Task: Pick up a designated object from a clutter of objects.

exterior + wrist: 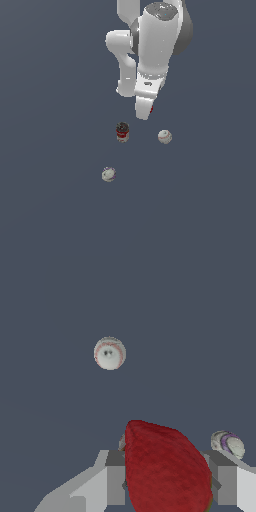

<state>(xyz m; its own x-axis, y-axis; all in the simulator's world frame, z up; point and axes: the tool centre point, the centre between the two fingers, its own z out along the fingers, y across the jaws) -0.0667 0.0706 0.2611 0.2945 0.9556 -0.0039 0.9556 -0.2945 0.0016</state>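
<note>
a bare simulated test scene, no real room: a flat, featureless blue-grey floor (50, 210) fills both views, with only a smooth white arm (150, 45) and flatly rendered small objects.

Glossy white, rounded arm segments with grey joint caps; the tool (167, 483) has blocky grey fingers (114, 481).

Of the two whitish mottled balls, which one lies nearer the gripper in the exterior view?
The whitish mottled ball on the exterior view's right, beside the dark red-banded can, lies closer to the gripper. The other mottled ball sits farther off, toward the bottom of that view.
</note>
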